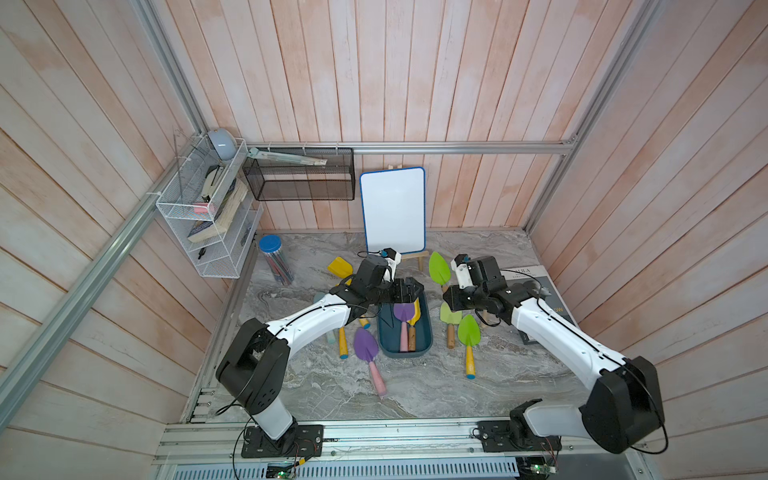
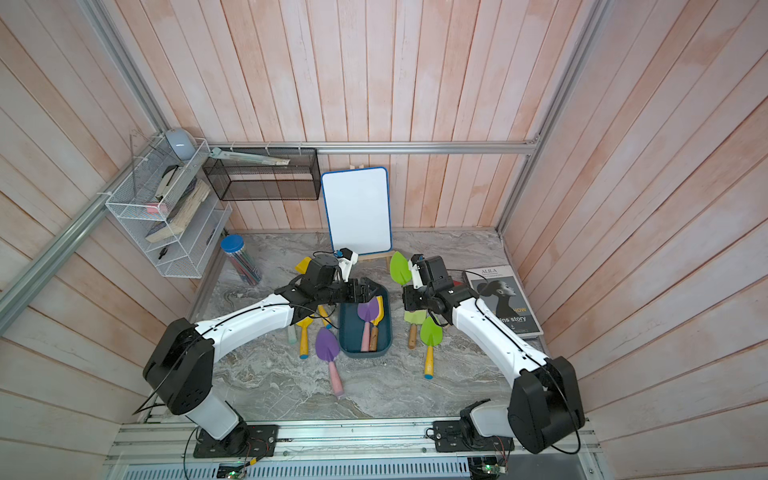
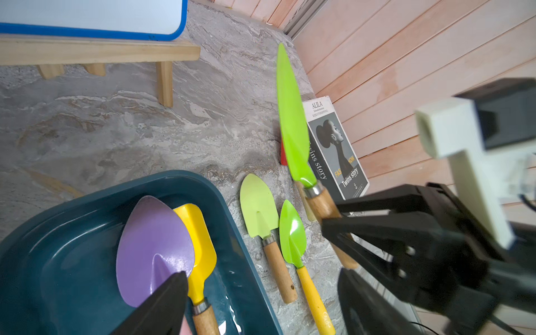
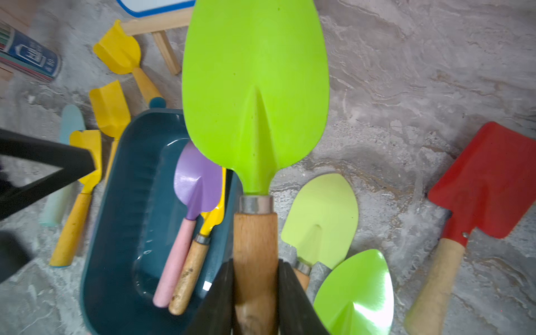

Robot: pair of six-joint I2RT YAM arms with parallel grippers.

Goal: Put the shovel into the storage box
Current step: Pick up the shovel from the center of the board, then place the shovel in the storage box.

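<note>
Two shovels already lie in the storage box (image 4: pixel 121 203): a purple one (image 3: pixel 153 246) and a yellow one (image 3: pixel 200 240). Your right gripper (image 4: pixel 255 290) pinches a green shovel (image 4: pixel 255 95) by its wooden handle, held up just right of the box, not yet in. Your left gripper (image 1: pixel 411 293) hangs spread and empty over the box's far end. Eight more lie on the table (image 1: pixel 415 395): three yellow (image 4: pixel 117 50) (image 4: pixel 110 107) (image 4: pixel 87 145), one purple (image 1: pixel 365 343) and one pale blue (image 4: pixel 72 117) left of the box; two green (image 4: pixel 322 214) (image 4: pixel 359 293) and one red (image 4: pixel 487 179) right of it.

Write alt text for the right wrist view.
The right gripper clamps a green shovel by its wooden handle, held up near the storage box. A purple shovel and a yellow shovel lie in the box; a red shovel and more lie on the table.
</note>
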